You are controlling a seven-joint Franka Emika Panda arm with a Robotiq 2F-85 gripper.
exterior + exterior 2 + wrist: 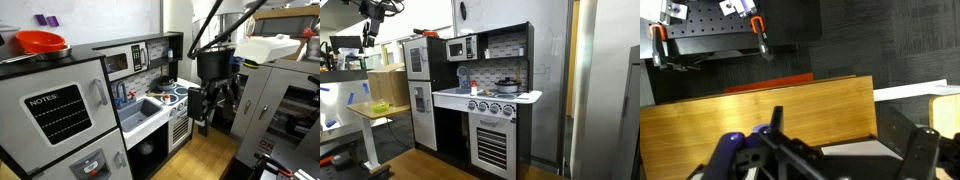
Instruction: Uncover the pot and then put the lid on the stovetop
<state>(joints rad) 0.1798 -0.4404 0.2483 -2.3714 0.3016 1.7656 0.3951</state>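
**Item: pot.** Small silvery-grey toy pot, standing upright on the stovetop at the right end of the toy kitchen. Lid is in place, so the uncovering is not yet begun.

**Item: tool.** Hangs in open air out in front of the kitchen, touching nothing. Released: in the wrist view its fingers stand well apart with nothing between them.

**Item: wooden tabletop.** Fills the wrist view together with dark floor. Neither pot nor stovetop shows there (the camera looks elsewhere).

**Governing relation.** In an exterior view the arm shows high at the far left of the scene, while the pot sits low and to the right, well apart from it. The pot therefore lies down and away from the tool, toward the kitchen's back wall. The pot is round, so it has no long axis to align with. Handles and knob are too small to make out.

**Judged requirement.** Cross to above the stove, descend over the lid's centre, then set the lid on bare white stovetop beside the pot. Only the one arm serves.

**Also present.** Red-orange bowl atop the fridge, and sink left of the stove.
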